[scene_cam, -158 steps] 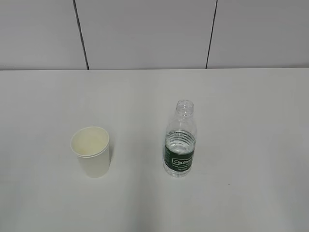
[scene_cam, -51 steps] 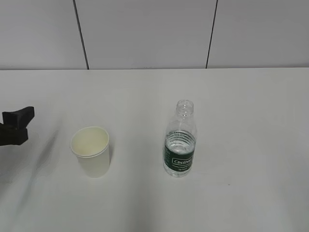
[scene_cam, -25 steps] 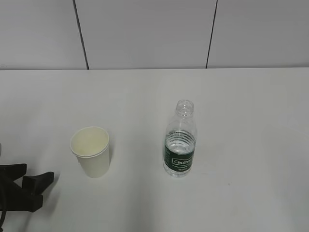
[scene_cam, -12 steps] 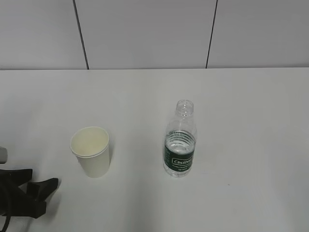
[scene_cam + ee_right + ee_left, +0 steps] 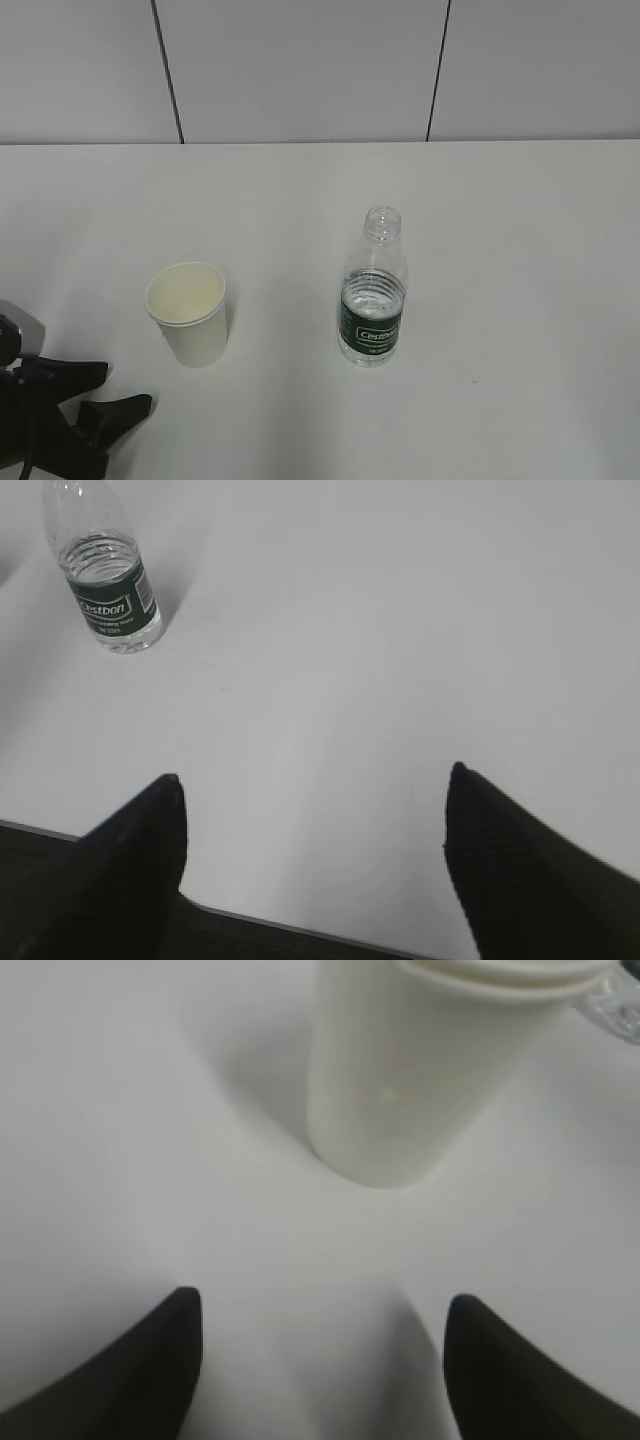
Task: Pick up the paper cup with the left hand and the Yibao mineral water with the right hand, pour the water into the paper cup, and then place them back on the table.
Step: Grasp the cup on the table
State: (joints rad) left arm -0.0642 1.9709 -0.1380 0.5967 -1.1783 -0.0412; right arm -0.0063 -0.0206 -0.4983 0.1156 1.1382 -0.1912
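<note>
Just ahead of the left hand (image 5: 318,1305), right of the middle of the gap between its two black fingers (image 5: 150,1360), the paper cup (image 5: 420,1070) stands upright on the table (image 5: 300,190), near but not touched. That pincer is spread wide and grips nothing; in the exterior view it lies low at the lower left corner (image 5: 100,395), its tips pointing toward the cup (image 5: 188,313). Beyond the cup, off to the pincer's right, the Yibao mineral water (image 5: 373,290) stands upright with its neck uncapped and its green label facing the camera. The right hand (image 5: 315,780) is also wide apart and empty, near the table's front edge, with the bottle (image 5: 103,568) well ahead and to its left.
</note>
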